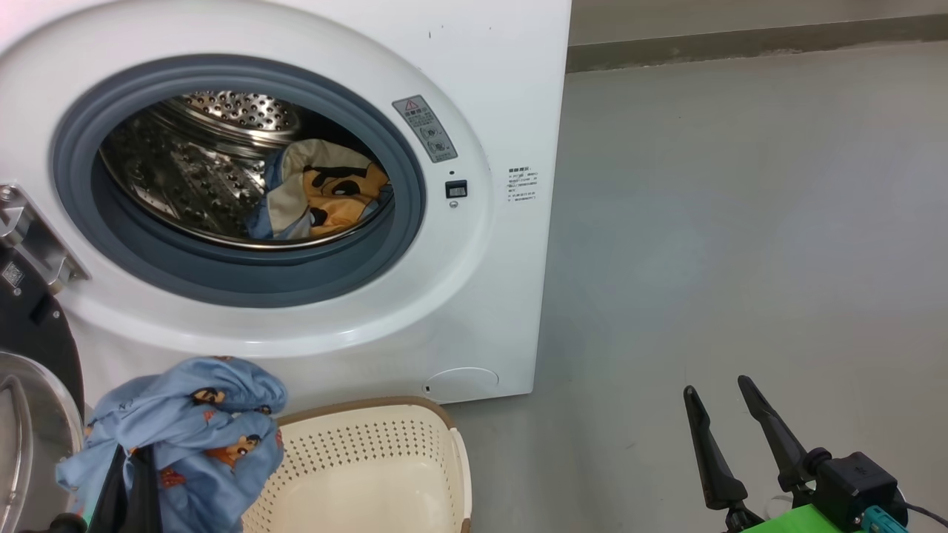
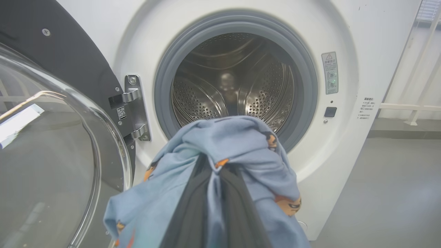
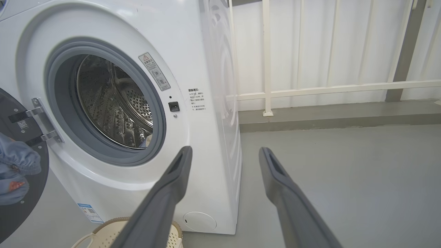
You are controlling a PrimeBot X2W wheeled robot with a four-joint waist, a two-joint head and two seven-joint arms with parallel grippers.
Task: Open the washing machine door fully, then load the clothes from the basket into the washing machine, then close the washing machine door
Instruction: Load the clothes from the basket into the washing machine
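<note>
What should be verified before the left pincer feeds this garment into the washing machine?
1. Left pincer grips the blue garment: ok, shut on it.
2. Washing machine door is swung away from the opening: ok.
3. Drum has room: ok, one orange-patched garment lies inside.
4. Blue garment is level with the opening: not ok, the head view shows it below the grey ring.
5. Right pincer is out of the way: ok, open and off to the side.
6. Basket is emptied: cannot tell, partly hidden.

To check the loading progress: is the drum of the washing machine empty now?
No, in the head view a garment with orange and cream patches lies inside the drum of the washing machine.
</note>
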